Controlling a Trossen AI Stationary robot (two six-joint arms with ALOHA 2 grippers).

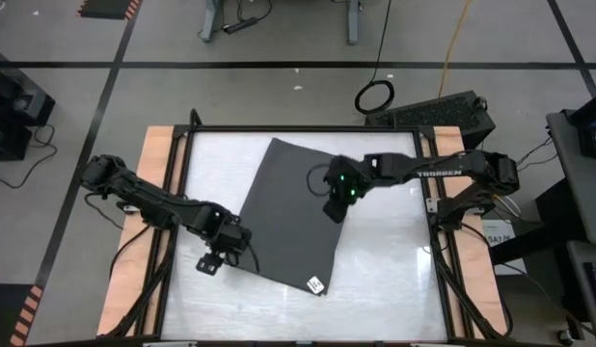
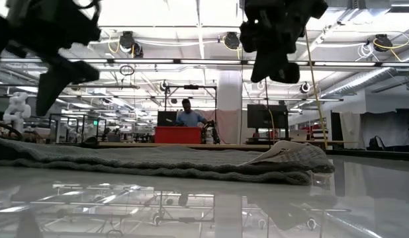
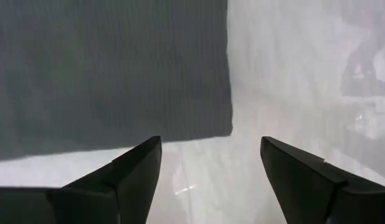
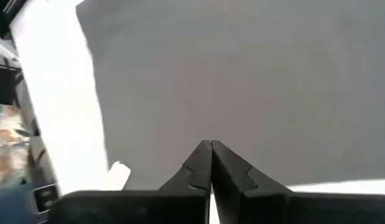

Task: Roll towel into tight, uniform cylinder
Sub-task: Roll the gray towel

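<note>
The left gripper is hanging with fingers apart, empty, just off the towel's near-left corner. The right gripper, fingers pressed together, is hovering over the towel's right edge. The towel is lying flat and unrolled mid-table. Rolling looks unstarted; next comes pinching an edge. No containers are on the table.
</note>
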